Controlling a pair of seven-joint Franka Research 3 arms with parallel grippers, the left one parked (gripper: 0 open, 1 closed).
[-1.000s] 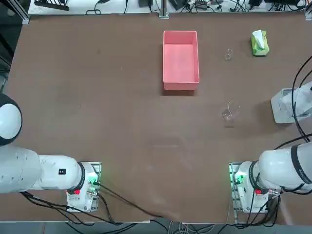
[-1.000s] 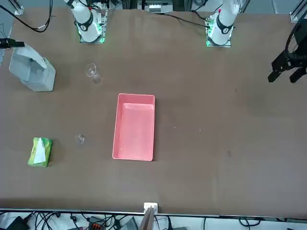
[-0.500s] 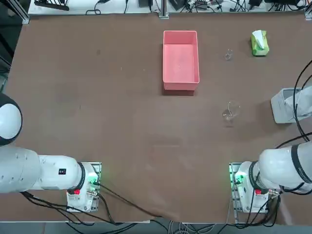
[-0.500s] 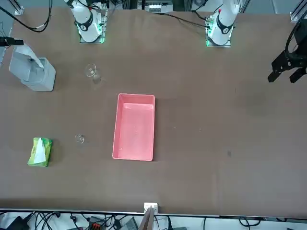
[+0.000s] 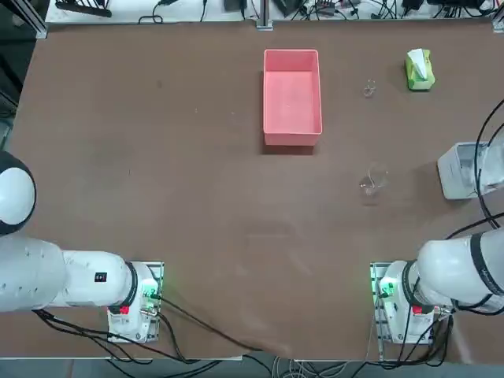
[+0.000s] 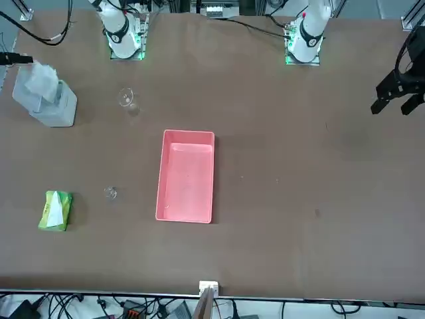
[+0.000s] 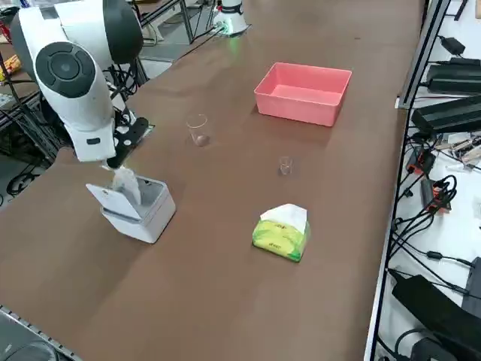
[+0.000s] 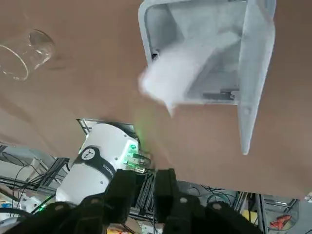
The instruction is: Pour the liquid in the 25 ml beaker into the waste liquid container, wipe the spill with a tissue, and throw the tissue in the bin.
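- Two fingers of the right gripper (image 8: pixel 146 183) stand slightly parted, gripping nothing, wrist pointing down above the grey bin (image 7: pixel 139 207).
- Tissue (image 8: pixel 183 68) loose over bin's open mouth.
- Tiny beaker (image 5: pixel 369 88) between pink tray (image 5: pixel 292 130) and tissue pack (image 5: pixel 420 69).

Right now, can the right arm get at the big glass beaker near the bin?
Probably yes. The right hand hangs above the bin, and the big beaker stands close by on bare table with nothing between them.
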